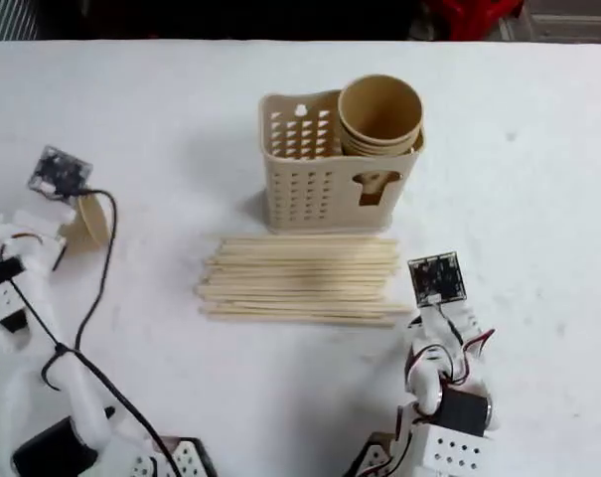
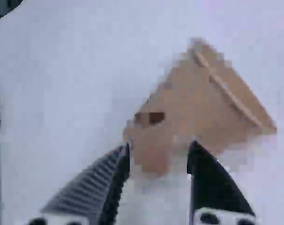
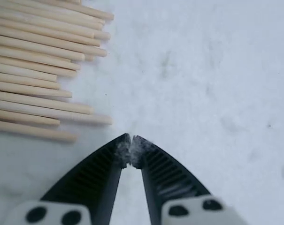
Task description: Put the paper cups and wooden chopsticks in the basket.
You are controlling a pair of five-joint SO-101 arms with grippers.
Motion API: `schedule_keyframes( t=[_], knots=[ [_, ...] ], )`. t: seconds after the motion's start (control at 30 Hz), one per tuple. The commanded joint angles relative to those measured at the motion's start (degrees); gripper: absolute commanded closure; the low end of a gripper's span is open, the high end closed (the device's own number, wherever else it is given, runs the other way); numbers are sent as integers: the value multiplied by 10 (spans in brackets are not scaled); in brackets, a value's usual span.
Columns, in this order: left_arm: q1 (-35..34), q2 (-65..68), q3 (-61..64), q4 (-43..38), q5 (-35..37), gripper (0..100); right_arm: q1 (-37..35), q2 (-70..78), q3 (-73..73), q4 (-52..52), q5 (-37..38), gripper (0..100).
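Paper cup stack [image 1: 379,114] in one basket [image 1: 315,194], one loose cup [image 2: 198,108] at spread left claw [image 2: 160,145]; right claw [image 3: 131,139] pinched shut

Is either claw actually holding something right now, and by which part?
Right gripper holds nothing, shut beside the chopsticks. Left gripper sits at the base end of a tipped paper cup; it is not gripping it.

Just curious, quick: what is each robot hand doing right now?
Left gripper: open, fingers astride the paper cup.
Right gripper: closed, empty.
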Motion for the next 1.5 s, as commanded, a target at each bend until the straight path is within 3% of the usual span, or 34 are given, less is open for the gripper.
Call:
schedule_keyframes(
  t=[0.0,0.17,0.3,0.4,0.57,0.8,1.2,1.47],
  knots=[
    [-41,-14,1,-39,-3,788,-4,-2,-2,-11,5,981],
    [-56,-22,-10,-4,13,788,-4,-2,-2,-11,5,981],
    [-47,-61,-53,96,92,772,-4,-2,-2,-11,5,981],
    [-6,-106,-72,138,166,728,-4,-2,-2,-11,5,981],
    [112,-136,-64,139,215,740,-4,-2,-2,-11,5,981],
    [139,-135,24,-5,225,740,-4,-2,-2,-11,5,981],
    [49,-135,208,-247,113,754,-4,-2,-2,-11,5,981],
    [-39,-136,229,-280,96,767,-4,-2,-2,-10,5,981]
  ],
)
